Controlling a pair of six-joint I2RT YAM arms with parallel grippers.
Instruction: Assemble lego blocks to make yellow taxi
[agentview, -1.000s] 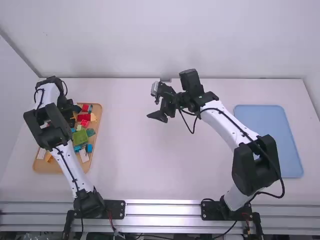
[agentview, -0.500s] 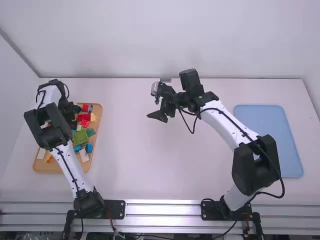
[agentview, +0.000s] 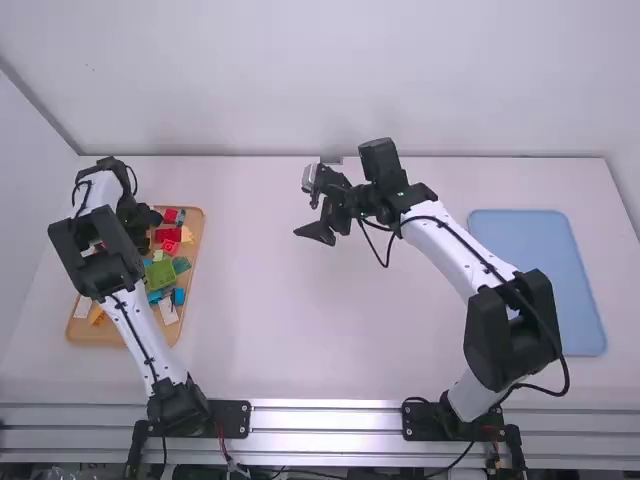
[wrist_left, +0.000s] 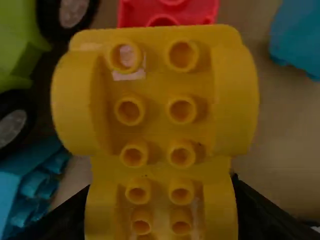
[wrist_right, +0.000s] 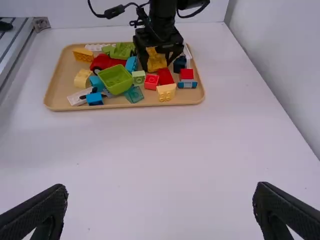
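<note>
- My left pincer (agentview: 150, 228) hangs over the wooden tray (agentview: 95, 335), with its fingers closing in on the two sides of a yellow block (wrist_left: 155, 100); I haven't got it gripped yet.
- That yellow block, studded and with a rounded arch along each side, is within the tray's edges, at the part farther from the arm bases.
- Room is tight around it: a red block (wrist_left: 167, 10) is partly covered by its end, a green wheeled piece (wrist_left: 20, 45) sits close along one side, and a teal piece (wrist_left: 295, 35) is off the other corner, with a strip of bare tray between.
- A light-blue block (wrist_left: 25, 185) is near one of my left fingers too.
- My right pincer (agentview: 305, 217) is over the middle of the counter (agentview: 270, 310), its fingers spread wide with nothing between them.
- A broad stretch of counter runs between the tray's long edge and my right pincer, so the two pincers are well apart.
- In the right wrist view, a pale-yellow block (wrist_right: 166, 92) and a dark teal block (wrist_right: 133, 95) lie near the tray's long edge, inside its rim.
- The blue mat (agentview: 540, 285) lies flat near the counter's right edge, beside my right arm.
- Walls (agentview: 330, 80) rise along the counter's far edge and its sides.
</note>
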